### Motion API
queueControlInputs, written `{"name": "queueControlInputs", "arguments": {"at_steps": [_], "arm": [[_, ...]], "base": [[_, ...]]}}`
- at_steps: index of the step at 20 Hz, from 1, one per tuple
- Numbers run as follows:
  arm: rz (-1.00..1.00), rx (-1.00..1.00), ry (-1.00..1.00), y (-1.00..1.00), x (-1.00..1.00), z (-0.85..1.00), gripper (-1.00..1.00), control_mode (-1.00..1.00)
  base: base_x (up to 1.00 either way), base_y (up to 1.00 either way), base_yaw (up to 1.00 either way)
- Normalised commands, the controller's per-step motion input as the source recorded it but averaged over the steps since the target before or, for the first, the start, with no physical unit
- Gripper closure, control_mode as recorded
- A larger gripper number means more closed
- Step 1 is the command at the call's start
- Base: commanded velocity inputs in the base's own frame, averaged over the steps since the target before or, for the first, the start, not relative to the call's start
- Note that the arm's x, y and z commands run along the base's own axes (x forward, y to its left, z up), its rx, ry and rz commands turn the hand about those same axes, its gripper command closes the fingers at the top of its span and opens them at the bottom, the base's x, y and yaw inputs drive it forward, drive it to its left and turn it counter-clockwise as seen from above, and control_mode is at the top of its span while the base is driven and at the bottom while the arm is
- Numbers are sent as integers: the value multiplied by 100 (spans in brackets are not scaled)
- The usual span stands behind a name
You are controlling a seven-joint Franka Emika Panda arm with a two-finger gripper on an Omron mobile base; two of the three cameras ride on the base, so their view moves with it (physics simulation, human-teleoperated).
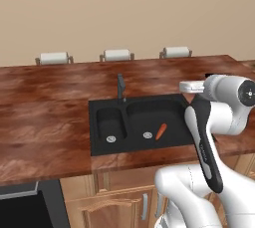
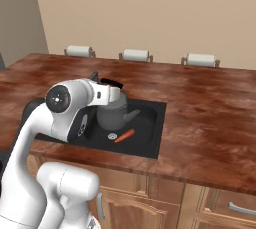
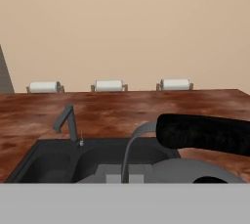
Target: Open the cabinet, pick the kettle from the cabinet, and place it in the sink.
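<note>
Above the sink [image 2: 155,123], kettle [image 2: 112,113] hanging by its handle from the clamped gripper [image 2: 116,93].

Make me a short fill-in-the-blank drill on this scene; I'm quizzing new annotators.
1. The kettle hangs over the ____ basin of the sink.
2. The orange carrot lies inside the ____.
3. The pincer is shut on the kettle's ____.
4. Behind the counter stand ____ white-topped stools.

Missing words: larger; sink; handle; three
</note>
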Motion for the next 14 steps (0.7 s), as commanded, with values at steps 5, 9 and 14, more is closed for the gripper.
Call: {"name": "queueControlInputs", "arguments": {"at_steps": [5,9,14], "arm": [[0,0,0,0,0,0,100,-100],[0,0,0,0,0,0,100,-100],[0,0,0,-1,-2,-2,100,-100]], "base": [[0,0,0],[0,0,0],[0,0,0]]}}
